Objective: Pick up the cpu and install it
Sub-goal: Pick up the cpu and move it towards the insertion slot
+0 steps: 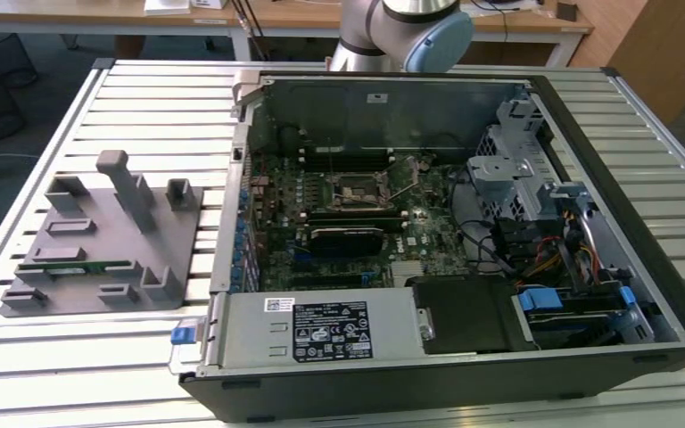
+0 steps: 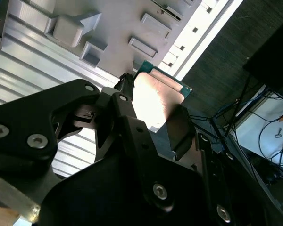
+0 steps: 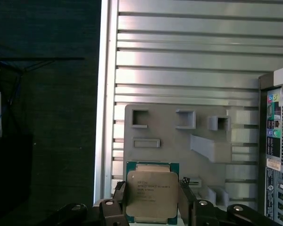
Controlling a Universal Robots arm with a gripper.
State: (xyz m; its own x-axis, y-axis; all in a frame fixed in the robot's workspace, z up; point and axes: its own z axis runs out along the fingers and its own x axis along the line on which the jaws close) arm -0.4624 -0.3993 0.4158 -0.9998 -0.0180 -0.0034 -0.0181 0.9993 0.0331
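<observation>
While clear of tray (image 3: pixel 170 125), cpu (image 3: pixel 152 197) between fingers (image 2: pixel 180 133)

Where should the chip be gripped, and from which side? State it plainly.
Pinch the chip by two opposite side edges, approaching square to its flat metal face. It is thin, flat and square, so those edges likely offer the only parallel surfaces to grip. The gripper has a finger at each of those edges.
</observation>
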